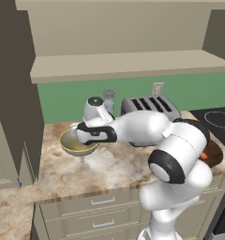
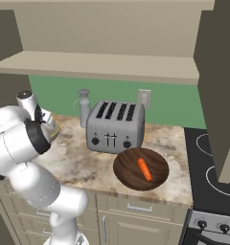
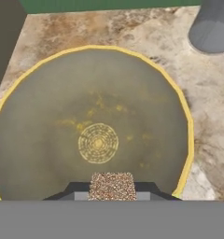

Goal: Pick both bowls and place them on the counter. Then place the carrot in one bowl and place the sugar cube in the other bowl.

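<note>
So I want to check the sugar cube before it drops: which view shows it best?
The hand view: the sugar cube sits close up between the fingertips, over the beige bowl. In the left base view the hand hides the cube at the bowl; in the right base view the arm blocks it.

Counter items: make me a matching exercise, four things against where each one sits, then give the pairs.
Things:
1. carrot
2. sugar cube
3. toaster
4. beige-olive bowl

Places:
A. on the counter against the green wall
B. in the dark wooden bowl
C. held between the end effector fingertips
D. right under the end effector

Pairs: 1-B, 2-C, 3-A, 4-D
</note>
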Tool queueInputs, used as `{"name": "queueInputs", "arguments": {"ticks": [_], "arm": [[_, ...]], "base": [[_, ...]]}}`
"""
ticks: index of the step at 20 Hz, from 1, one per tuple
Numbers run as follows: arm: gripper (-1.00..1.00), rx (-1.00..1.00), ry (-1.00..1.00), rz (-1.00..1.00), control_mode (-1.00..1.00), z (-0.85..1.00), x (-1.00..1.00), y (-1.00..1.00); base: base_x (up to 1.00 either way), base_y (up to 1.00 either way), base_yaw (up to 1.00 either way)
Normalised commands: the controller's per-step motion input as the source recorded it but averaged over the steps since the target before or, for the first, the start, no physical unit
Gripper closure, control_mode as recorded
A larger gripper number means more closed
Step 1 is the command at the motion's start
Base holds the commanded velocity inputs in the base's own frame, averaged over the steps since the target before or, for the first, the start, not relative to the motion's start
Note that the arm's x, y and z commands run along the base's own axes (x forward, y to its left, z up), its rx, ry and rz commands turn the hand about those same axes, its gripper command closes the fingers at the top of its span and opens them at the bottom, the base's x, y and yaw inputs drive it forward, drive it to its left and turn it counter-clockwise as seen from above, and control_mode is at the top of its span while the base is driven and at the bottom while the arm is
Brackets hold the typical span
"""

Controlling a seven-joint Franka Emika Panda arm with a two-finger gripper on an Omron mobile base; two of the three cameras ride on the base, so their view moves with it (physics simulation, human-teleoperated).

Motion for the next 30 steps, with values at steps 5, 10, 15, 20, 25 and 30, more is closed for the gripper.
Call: {"name": "queueInputs", "arguments": {"ticks": [5,10,15,20,25,30], "arm": [[1.0,0.0,0.0,0.0,-1.0,-0.17,0.44,0.19],[1.0,0.0,0.03,0.0,-1.0,-0.25,0.19,0.2],[1.0,0.0,0.03,0.0,-1.0,-0.28,0.13,0.13],[1.0,0.0,0.01,0.0,-1.0,-0.24,0.18,0.06],[1.0,0.0,0.0,0.0,-1.0,-0.18,0.25,0.02],[1.0,0.0,0.0,0.0,-1.0,-0.16,0.23,0.07]], "base": [[0.0,0.0,0.0],[0.0,0.0,0.0],[0.0,0.0,0.0],[0.0,0.0,0.0],[0.0,0.0,0.0],[0.0,0.0,0.0]]}}
